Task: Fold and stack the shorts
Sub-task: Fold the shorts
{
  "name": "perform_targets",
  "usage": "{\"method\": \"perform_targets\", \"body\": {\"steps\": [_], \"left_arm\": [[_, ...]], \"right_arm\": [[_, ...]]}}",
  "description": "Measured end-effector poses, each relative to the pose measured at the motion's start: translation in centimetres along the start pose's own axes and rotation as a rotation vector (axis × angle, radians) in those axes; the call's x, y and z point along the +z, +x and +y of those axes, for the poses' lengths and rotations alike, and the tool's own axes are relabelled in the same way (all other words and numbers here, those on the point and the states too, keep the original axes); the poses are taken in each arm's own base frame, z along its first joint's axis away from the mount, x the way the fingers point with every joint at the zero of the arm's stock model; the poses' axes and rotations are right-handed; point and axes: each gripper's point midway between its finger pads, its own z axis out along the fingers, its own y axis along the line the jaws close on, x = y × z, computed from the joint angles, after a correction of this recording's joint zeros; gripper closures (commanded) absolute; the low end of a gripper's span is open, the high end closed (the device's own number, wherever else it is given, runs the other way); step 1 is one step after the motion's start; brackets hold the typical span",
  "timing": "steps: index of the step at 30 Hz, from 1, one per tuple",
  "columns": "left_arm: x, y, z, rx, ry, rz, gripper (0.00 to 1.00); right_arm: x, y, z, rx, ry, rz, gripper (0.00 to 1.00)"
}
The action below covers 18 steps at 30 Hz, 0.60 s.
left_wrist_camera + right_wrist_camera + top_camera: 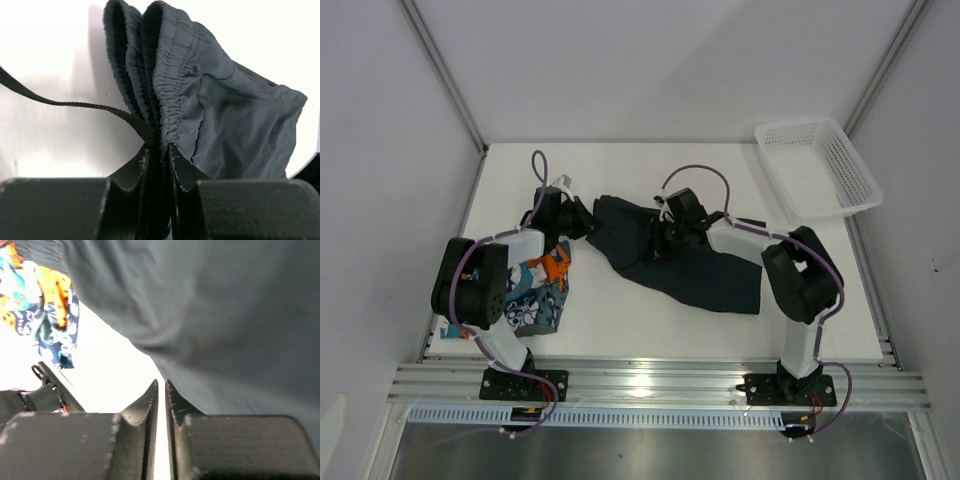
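The left tool [159,148] was clamped on the gathered waistband of the dark shorts [695,270], which were spread at the middle of the tabletop [620,330]. The right tool [161,386] was parted by a sliver over the same shorts, with nothing gripped. The printed shorts [542,295] were seen at the near left.

Legible text, labels, brands, numbers, signs: none.

Item: printed shorts [542,290], lying behind the left gripper [582,222], toward that arm's base. They carry pale letter-like marks on navy patches of the print. The marks are too small from above and too blurred in the right wrist view to read.
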Motion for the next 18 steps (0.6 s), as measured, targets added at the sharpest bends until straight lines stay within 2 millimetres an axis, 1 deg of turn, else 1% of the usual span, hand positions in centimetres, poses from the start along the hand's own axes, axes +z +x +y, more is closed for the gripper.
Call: {"method": "perform_targets", "body": {"steps": [1,2,3,5,7,10,13,16,18], "left_arm": [[-0.3,-0.4,-0.4,0.021,-0.009,-0.009,1.0],[-0.7,-0.7,-0.8,0.04,-0.014,-0.016,1.0],[-1.0,-1.0,-1.1,0.059,-0.024,-0.024,1.0],[-1.6,-1.3,-1.5,0.096,-0.053,-0.037,1.0],[-1.8,-1.4,-2.1,0.134,-0.075,-0.045,1.0],[-2.1,-1.3,-3.4,0.203,-0.104,-0.048,1.0],[-2.6,-1.0,-4.7,0.269,-0.12,-0.054,1.0],[-3.5,-1.2,-5.8,0.325,-0.144,-0.07,1.0],[-3.9,-1.3,-6.8,0.363,-0.152,-0.082,1.0]], "right_arm": [[-1.0,-0.1,-0.1,0.002,0.003,-0.017,0.92],[-1.7,-0.1,-0.2,0.005,0.005,-0.03,0.98],[-2.5,-0.2,-0.6,0.01,0.014,-0.045,1.0],[-3.5,-0.5,-1.6,0.029,0.036,-0.07,1.0],[-3.9,-0.5,-3.1,0.057,0.059,-0.076,1.0],[-3.8,0.1,-5.5,0.11,0.098,-0.06,1.0],[-3.1,0.3,-7.2,0.155,0.115,-0.04,1.0],[-1.6,0.9,-8.3,0.195,0.13,0.002,1.0],[-0.8,0.5,-7.9,0.219,0.096,0.018,1.0]]}}
